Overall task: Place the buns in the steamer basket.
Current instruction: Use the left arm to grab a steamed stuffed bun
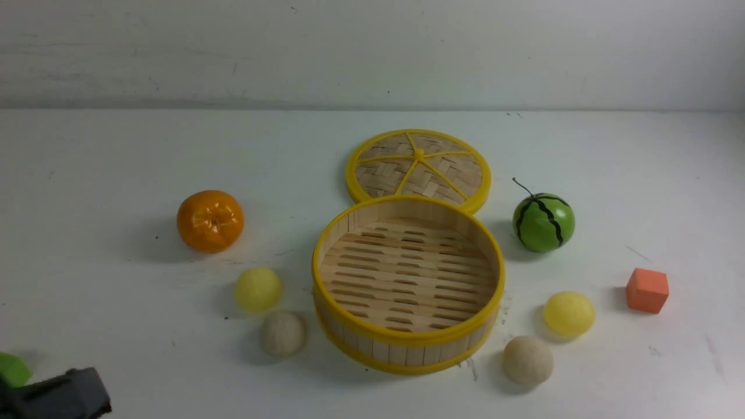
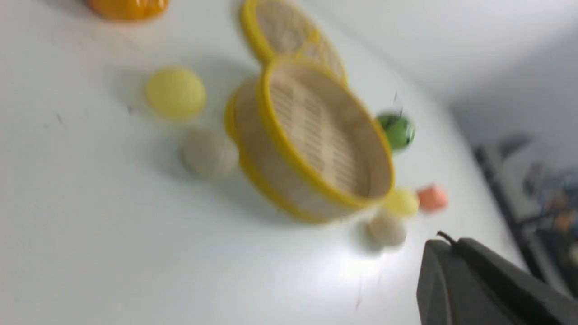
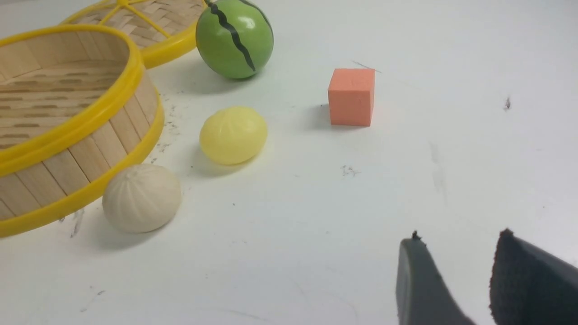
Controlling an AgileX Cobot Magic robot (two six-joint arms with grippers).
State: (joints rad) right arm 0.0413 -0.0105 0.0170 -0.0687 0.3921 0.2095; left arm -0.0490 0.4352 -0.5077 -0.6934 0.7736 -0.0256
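Note:
The steamer basket (image 1: 407, 351) stands empty in the middle of the table. On its left lie two buns, a pale yellow one (image 1: 258, 288) and a cream-beige one (image 1: 282, 333). Two more buns lie on its right, a yellow one (image 1: 568, 313) and a beige pleated one (image 1: 527, 360). My left gripper (image 1: 87, 393) is moving, raised above the table, at the front left corner, away from all of them. In the blurred left wrist view that gripper (image 2: 445, 243) is shut on nothing. My right gripper (image 3: 459, 237) is open and empty, well short of the yellow bun (image 3: 233, 134) and the beige bun (image 3: 141, 197).
The woven yellow-rimmed lid (image 1: 418, 169) lies flat behind the basket. An orange tangerine (image 1: 210, 220) sits at the left and a green watermelon ball (image 1: 543, 222) at the right. An orange cube (image 1: 647, 290) stands further right. A wall runs along the back.

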